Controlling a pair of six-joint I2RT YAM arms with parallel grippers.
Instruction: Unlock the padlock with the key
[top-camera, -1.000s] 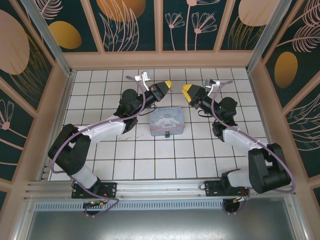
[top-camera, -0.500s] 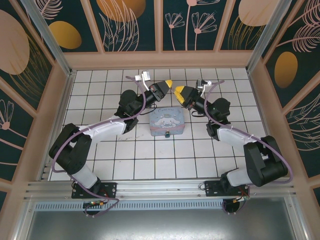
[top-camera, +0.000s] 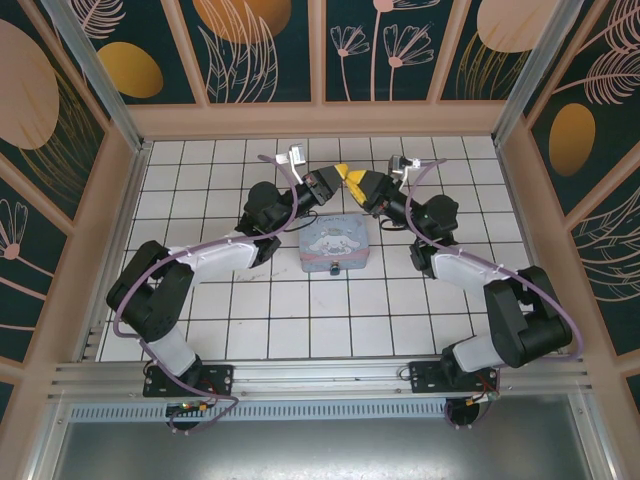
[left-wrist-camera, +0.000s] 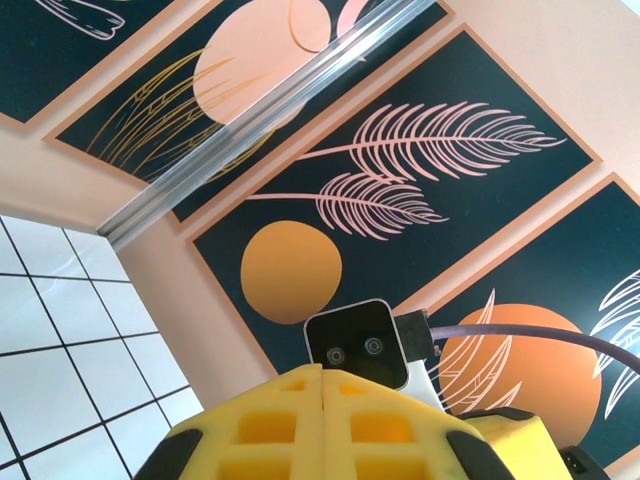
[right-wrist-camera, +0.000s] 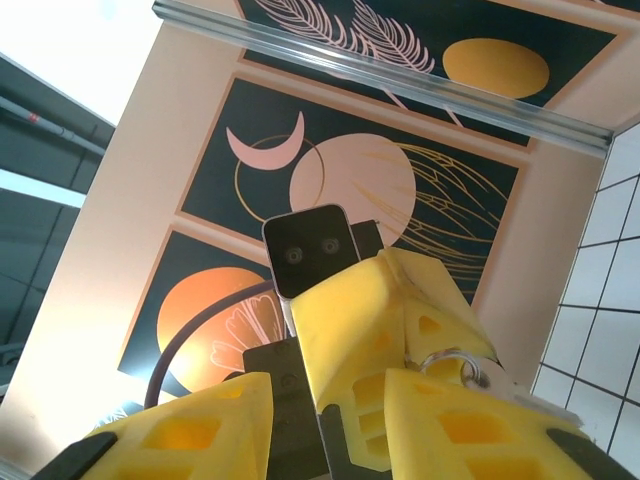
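Left gripper, closed tight, pinches what may be the key; right gripper straddles it, jaws part-open, empty. The padlock hangs on the tin's clasp, unlocking not begun.

- No word, number, brand or sign can be read in any of the views.
- The tin carries a cartoon print on its lid; any lettering within that print is too small to make out.
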